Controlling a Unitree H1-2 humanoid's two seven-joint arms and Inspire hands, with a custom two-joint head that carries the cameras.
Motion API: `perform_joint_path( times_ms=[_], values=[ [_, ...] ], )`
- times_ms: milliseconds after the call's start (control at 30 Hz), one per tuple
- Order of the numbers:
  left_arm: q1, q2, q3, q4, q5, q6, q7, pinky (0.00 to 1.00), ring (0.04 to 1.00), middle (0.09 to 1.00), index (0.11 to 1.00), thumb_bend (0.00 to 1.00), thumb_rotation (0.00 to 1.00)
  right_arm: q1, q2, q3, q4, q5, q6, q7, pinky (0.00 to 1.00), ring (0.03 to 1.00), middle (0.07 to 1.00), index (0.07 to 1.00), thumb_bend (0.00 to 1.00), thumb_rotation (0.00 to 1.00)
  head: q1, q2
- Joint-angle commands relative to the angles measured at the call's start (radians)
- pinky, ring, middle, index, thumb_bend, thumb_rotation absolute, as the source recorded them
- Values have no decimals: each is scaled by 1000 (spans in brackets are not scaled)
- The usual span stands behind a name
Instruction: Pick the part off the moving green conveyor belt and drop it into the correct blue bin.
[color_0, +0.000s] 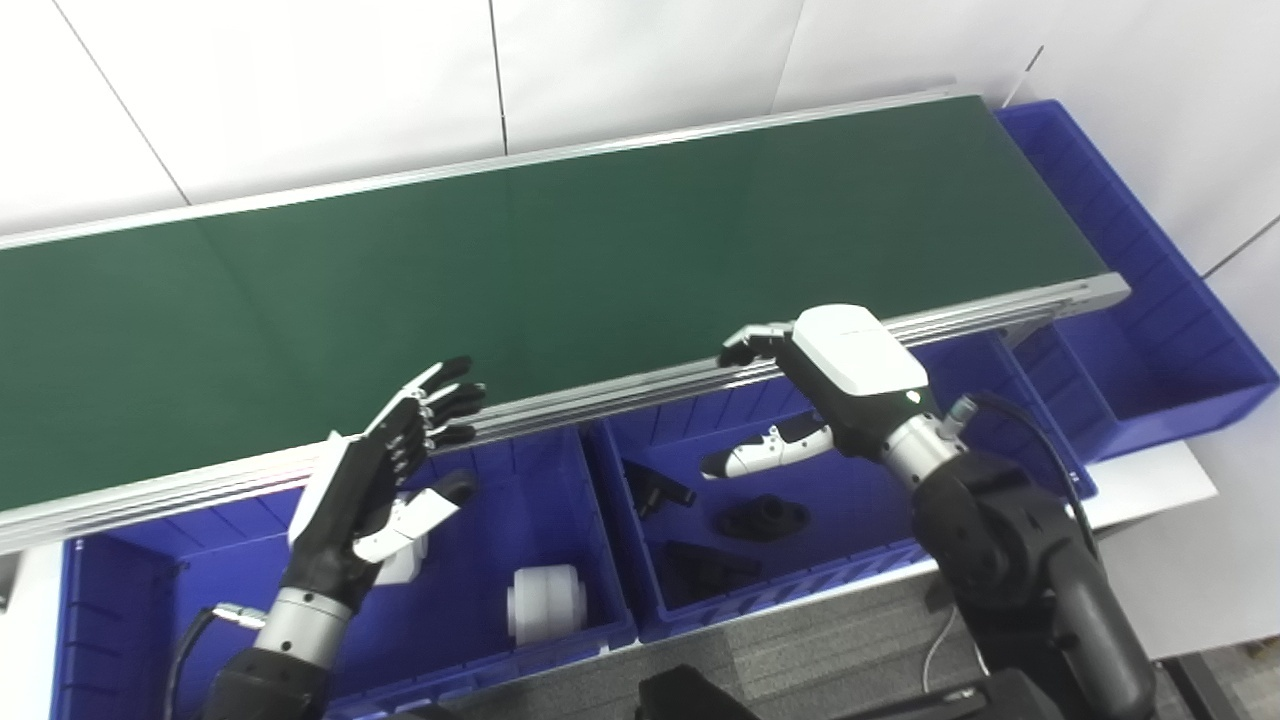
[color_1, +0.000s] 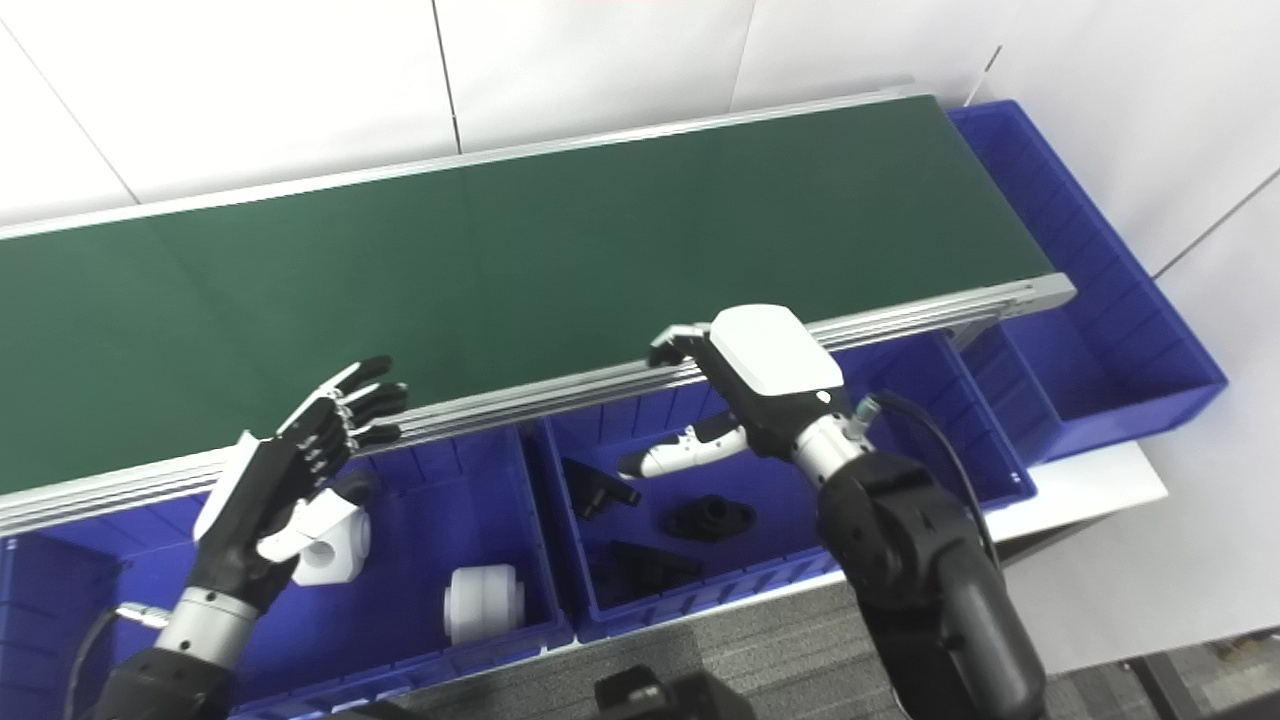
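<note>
Left hand (color_0: 375, 480) open, fingers spread, holding nothing, above the left blue plastic bin (color_0: 560, 560) with white cylindrical parts (color_0: 545, 603). Right hand (color_0: 830, 375) open, fingers curled over the aluminium belt rail (color_0: 620, 385), above the middle blue bin (color_0: 620, 470) of black parts (color_0: 760, 518). Dark green conveyor belt (color_0: 560, 250): no part visible.

Matt green belt (color_0: 560, 250), aluminium rail (color_0: 620, 385)

Bare green belt (color_0: 560, 260), stocked blue bins (color_0: 600, 560)
</note>
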Motion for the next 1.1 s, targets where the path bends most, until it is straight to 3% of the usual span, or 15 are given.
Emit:
perform_joint_path(
  times_ms=[0,33,100,233,267,367,400,533,800,1067],
  values=[
    [1,-28,-8,1,23,-45,27,809,841,827,872,689,691,-15,98,-23,20,284,-173,-159,426,495,556,600,716,577,16,-15],
    [3,-32,-11,10,29,-52,31,810,841,827,870,690,686,-14,149,-28,57,389,-228,-199,411,474,531,568,675,485,23,-23],
    [10,-38,-15,27,36,-61,33,812,845,830,871,692,681,-8,252,-30,147,538,-347,-272,397,462,523,556,634,456,41,-50],
    [26,-50,-22,62,51,-91,40,810,838,829,863,699,666,16,383,-42,308,656,-443,-330,429,482,545,576,606,556,85,-113],
    [31,-54,-25,76,56,-104,44,817,838,828,859,702,655,22,381,-42,377,663,-481,-327,452,511,580,603,598,606,104,-143],
    [41,-61,-33,108,68,-133,55,823,839,831,857,706,645,29,347,-38,507,661,-551,-317,487,549,624,634,611,683,124,-178],
    [44,-64,-36,123,73,-146,59,826,841,833,857,706,642,28,330,-35,538,662,-559,-313,496,557,631,638,618,707,143,-207],
    [42,-76,-40,180,85,-196,70,809,845,835,850,702,624,14,294,-21,607,670,-568,-324,538,592,656,660,661,779,170,-245],
    [30,-83,-56,233,121,-224,85,811,849,842,844,701,615,-4,241,36,675,695,-568,-316,576,630,715,707,636,778,181,-269],
    [28,-98,-61,259,140,-247,94,823,847,844,844,682,620,-10,188,71,707,720,-566,-270,633,679,754,749,689,890,200,-278]
  ],
)
